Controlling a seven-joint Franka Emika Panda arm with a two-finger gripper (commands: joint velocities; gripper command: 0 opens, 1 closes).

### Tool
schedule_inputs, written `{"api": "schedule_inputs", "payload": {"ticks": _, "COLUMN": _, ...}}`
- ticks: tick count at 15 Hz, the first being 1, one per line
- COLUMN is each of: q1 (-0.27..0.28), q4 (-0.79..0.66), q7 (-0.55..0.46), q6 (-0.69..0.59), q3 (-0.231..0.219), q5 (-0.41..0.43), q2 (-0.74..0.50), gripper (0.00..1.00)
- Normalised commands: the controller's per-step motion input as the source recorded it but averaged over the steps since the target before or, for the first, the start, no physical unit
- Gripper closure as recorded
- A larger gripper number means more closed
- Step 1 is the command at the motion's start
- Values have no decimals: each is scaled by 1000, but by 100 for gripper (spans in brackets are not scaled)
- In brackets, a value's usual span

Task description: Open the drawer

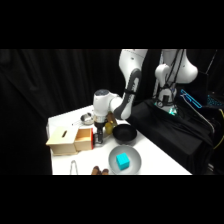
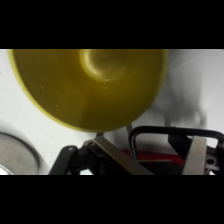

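Observation:
In the side view the light wooden box (image 1: 61, 141) sits at the table's left, and the drawer (image 1: 84, 139) with its reddish-orange front sticks out a little from the box's right side. My gripper (image 1: 99, 137) hangs straight down right against that front. In the wrist view the two metal fingers (image 2: 114, 156) stand apart, gripper (image 2: 150, 144) open. A dark loop handle (image 2: 175, 131) lies across them, and a red strip of the drawer (image 2: 156, 158) shows between them. I cannot tell whether a finger touches the handle.
A black bowl (image 1: 124, 134) stands just right of the gripper, a grey bowl with a cyan cube (image 1: 123, 160) in front of it. A yellow-green cup stands beyond the fingers. A round metal piece (image 1: 87, 118) is behind, tongs (image 1: 74, 167) near the front edge.

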Motion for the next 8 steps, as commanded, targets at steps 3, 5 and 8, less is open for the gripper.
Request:
{"api": "schedule_inputs", "payload": {"ticks": 3, "q1": -241, "q4": -33, "q7": -327, "q6": -390, "q3": 241, "q5": 18, "q2": -353, "gripper": 0}}
{"api": "schedule_inputs", "payload": {"ticks": 5, "q1": -313, "q4": 102, "q7": -368, "q6": -559, "q3": 301, "q5": 78, "q2": -323, "gripper": 0}}
{"api": "schedule_inputs", "payload": {"ticks": 8, "q1": -244, "q4": 81, "q7": -347, "q6": -595, "q3": 235, "q5": 100, "q2": -350, "gripper": 0}}
